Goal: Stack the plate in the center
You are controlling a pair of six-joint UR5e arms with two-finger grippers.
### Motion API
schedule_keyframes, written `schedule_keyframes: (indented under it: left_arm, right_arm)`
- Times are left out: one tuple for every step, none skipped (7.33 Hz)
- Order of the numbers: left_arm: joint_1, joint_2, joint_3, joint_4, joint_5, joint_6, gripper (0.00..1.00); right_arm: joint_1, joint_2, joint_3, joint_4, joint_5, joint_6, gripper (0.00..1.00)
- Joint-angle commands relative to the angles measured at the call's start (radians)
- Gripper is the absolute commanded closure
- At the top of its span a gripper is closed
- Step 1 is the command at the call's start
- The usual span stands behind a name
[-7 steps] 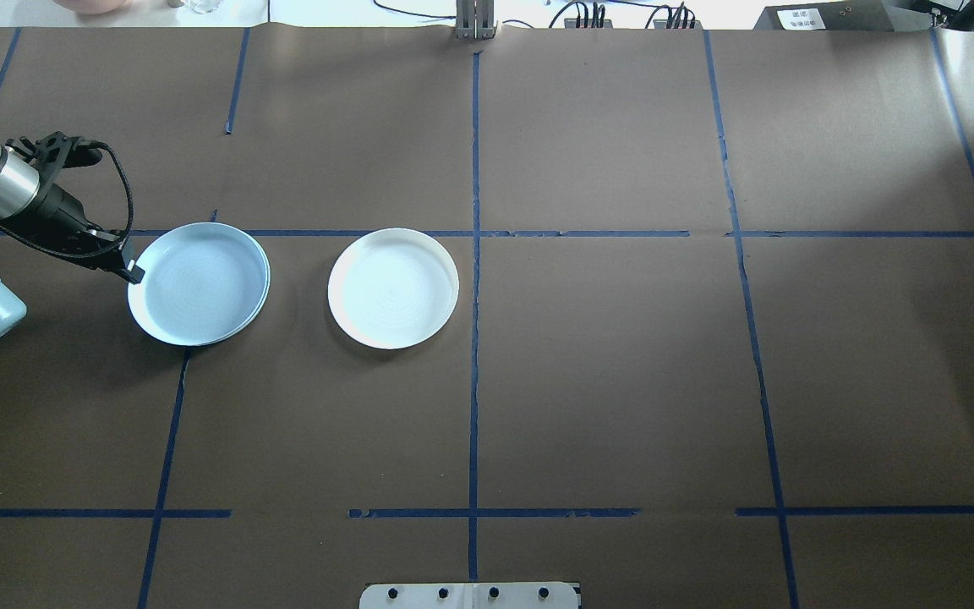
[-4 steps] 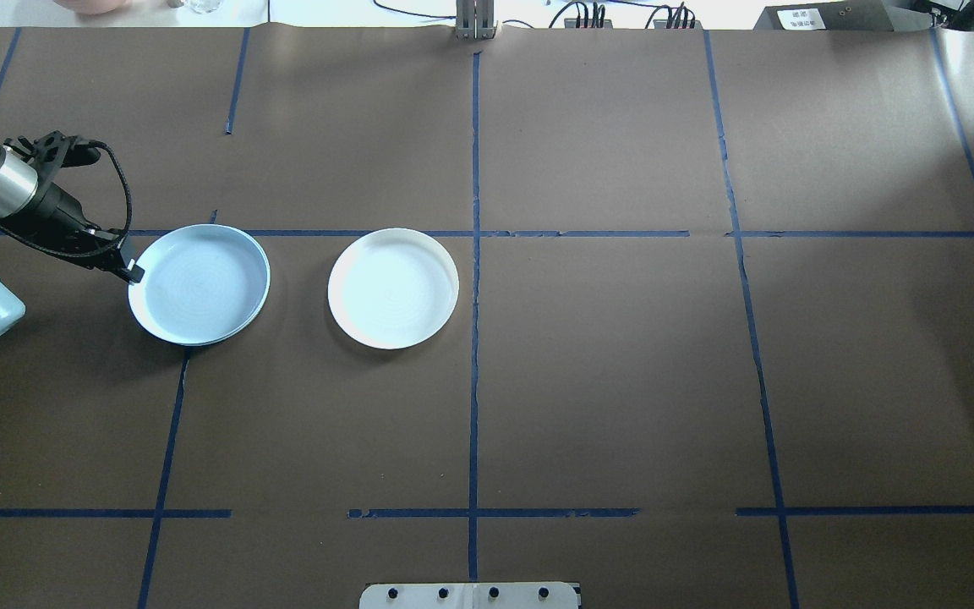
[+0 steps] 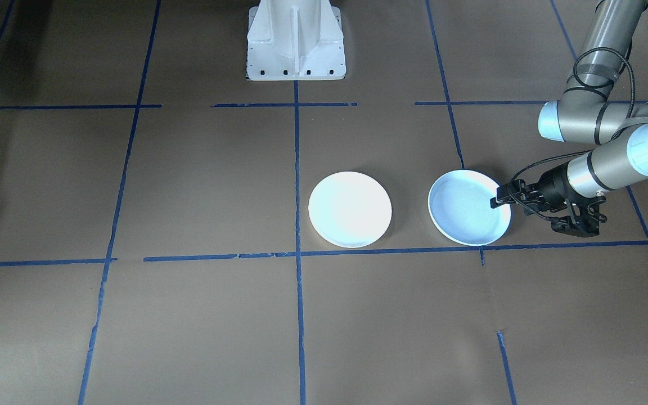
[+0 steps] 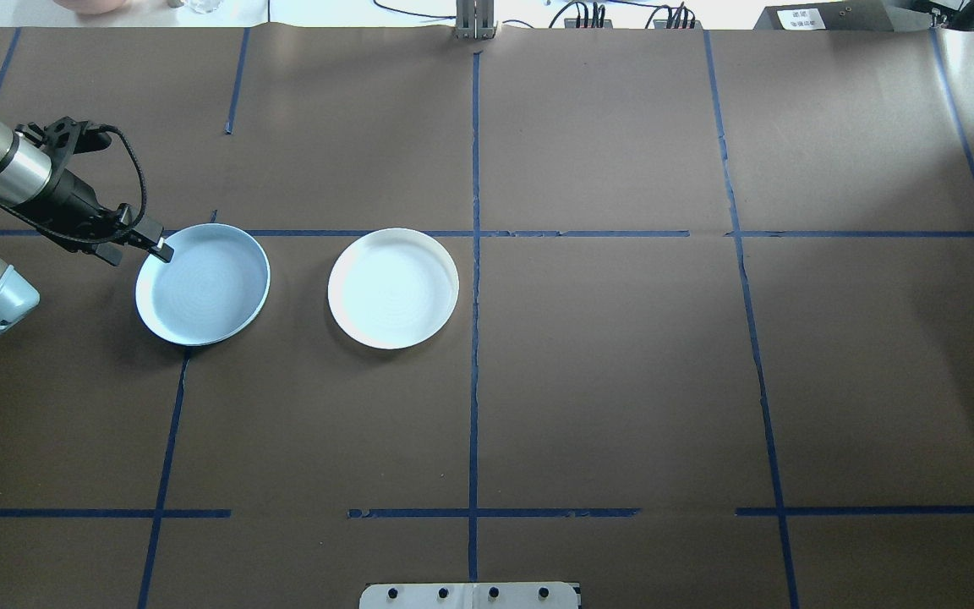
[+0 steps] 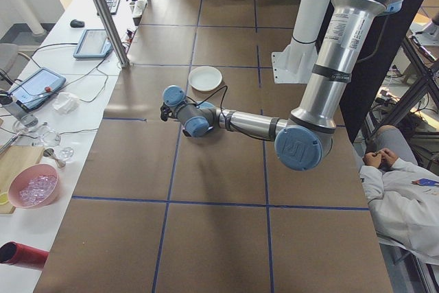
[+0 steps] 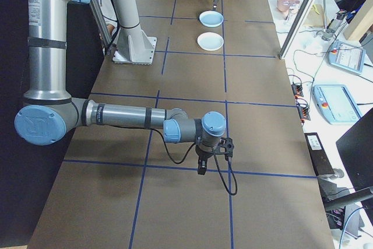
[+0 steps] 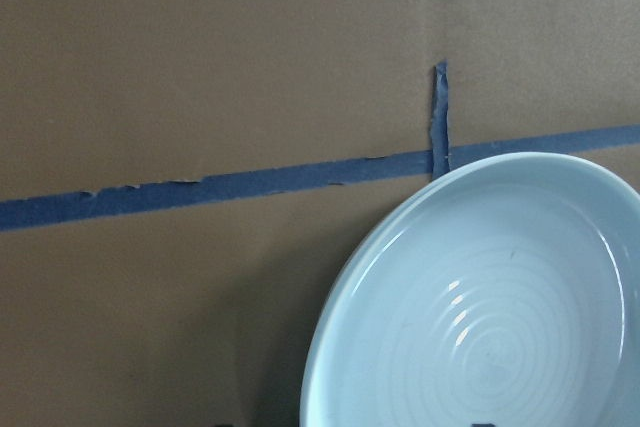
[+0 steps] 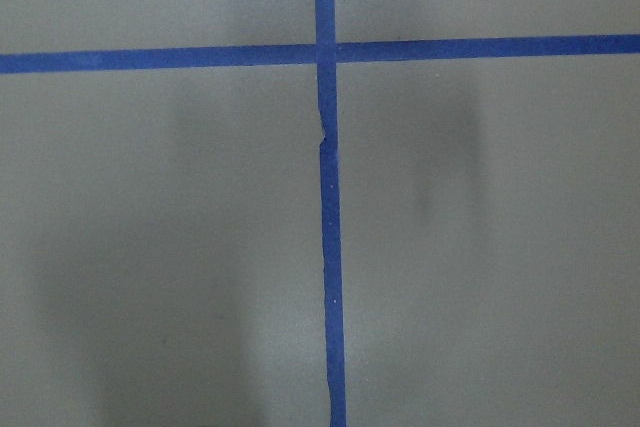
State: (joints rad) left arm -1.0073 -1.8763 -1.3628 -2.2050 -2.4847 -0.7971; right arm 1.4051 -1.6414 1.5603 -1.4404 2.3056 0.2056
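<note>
On brown table (image 4: 622, 381), left gripper (image 4: 161, 249) open above blue plate (image 4: 204, 285) rim, white plate (image 4: 392, 288) beside it, right gripper (image 6: 203, 164) state unclear.

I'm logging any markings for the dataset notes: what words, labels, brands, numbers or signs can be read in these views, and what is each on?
No text can be read for certain.
White label on the dark box at the table's far edge: printed lines, too small to read.
Logo on the left arm's blue joint cap: too blurred to read.
Blue plate, white plate and brown table cover: no text.
</note>
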Motion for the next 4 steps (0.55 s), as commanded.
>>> schedule_keyframes:
  left_arm:
    - [0.024,-0.071,0.002,0.002,0.021,-0.097,0.0]
    - [0.053,-0.104,0.002,0.008,0.021,-0.112,0.0]
    - [0.093,-0.142,0.002,0.008,0.035,-0.202,0.0]
    - [0.154,-0.193,-0.001,0.008,0.074,-0.262,0.0]
  right_arm:
    - [0.0,0.0,0.001,0.0,0.0,0.0,0.0]
    - [0.0,0.0,0.001,0.0,0.0,0.0,0.0]
    - [0.0,0.0,0.001,0.0,0.0,0.0,0.0]
    - [0.0,0.0,0.001,0.0,0.0,0.0,0.0]
